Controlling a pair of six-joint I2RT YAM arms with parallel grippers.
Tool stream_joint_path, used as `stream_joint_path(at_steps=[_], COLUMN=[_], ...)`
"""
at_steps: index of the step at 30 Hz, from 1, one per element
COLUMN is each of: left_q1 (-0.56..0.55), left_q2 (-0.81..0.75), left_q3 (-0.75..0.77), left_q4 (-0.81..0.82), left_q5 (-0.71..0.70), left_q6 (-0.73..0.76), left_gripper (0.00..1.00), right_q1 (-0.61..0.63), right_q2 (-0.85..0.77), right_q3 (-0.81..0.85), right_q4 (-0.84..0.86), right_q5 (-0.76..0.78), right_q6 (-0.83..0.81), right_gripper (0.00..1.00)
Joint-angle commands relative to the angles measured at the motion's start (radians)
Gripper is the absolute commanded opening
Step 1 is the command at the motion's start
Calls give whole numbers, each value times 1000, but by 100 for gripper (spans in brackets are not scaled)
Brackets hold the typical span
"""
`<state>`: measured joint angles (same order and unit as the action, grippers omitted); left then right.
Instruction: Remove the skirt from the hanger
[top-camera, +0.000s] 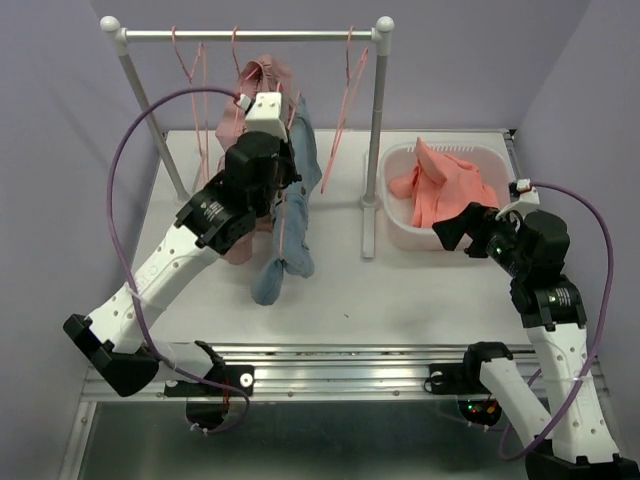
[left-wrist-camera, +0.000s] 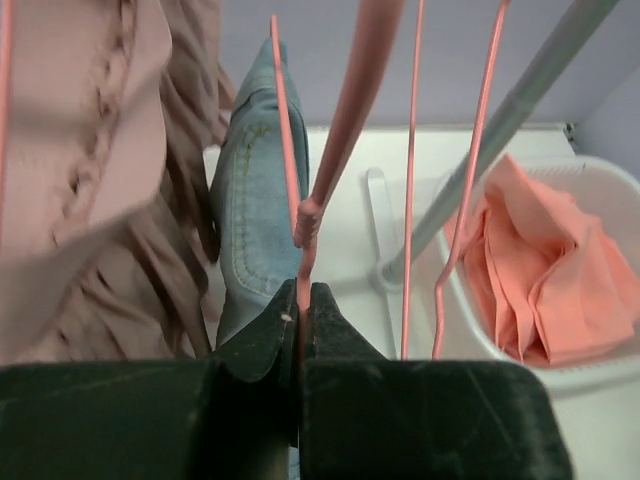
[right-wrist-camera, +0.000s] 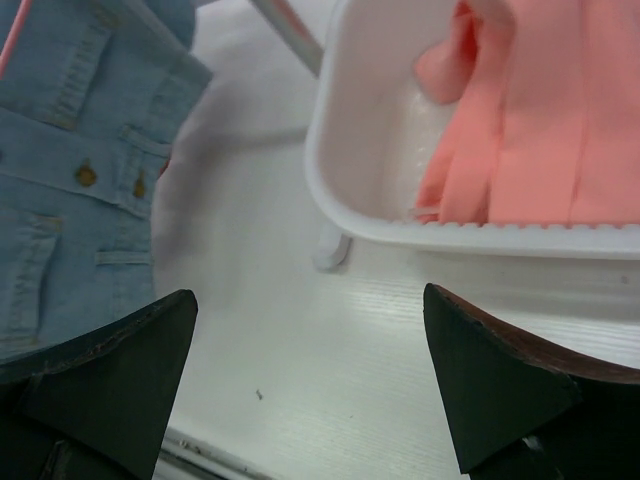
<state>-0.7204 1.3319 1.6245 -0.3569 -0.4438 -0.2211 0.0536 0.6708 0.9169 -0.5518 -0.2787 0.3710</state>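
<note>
My left arm (top-camera: 165, 265) and right arm (top-camera: 565, 345) wear white shells dotted with small holes between black joints; a purple cable (top-camera: 112, 190) loops off each, and my black fingers (right-wrist-camera: 110, 370) show scuffed edges

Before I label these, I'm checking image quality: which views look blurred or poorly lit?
Top external: evenly lit, sharp, faint shadows. Left wrist: skirt close and blurred, left hand dark, shut on the hanger. Right wrist: basket rim slightly washed out, denim garment crisp.
</note>
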Motion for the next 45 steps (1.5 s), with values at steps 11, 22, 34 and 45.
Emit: stream_joint_path(at_steps=[11,22,34,45], left_q1=[-169,-171,-171,-171], left_q2=[-336,-276,-321,-330], left_q3=[-557,-594,-618,-635], left_q4=[110,72,13,-60], left_q5=[-174,-196,-161,-151], left_q6=[-414,-488,-557,-583], left_gripper=[0,0,0,0], right_q1=[96,834,1152,1247], right_q2=[-2,279,533,642], right_q3=[-331,-403,-451,-434], right_q4=[481,820,1076,1247], right_q5=[-535,-86,189,685], right_q6=[168,-141,-323,-325], right_gripper=[100,100,100,47])
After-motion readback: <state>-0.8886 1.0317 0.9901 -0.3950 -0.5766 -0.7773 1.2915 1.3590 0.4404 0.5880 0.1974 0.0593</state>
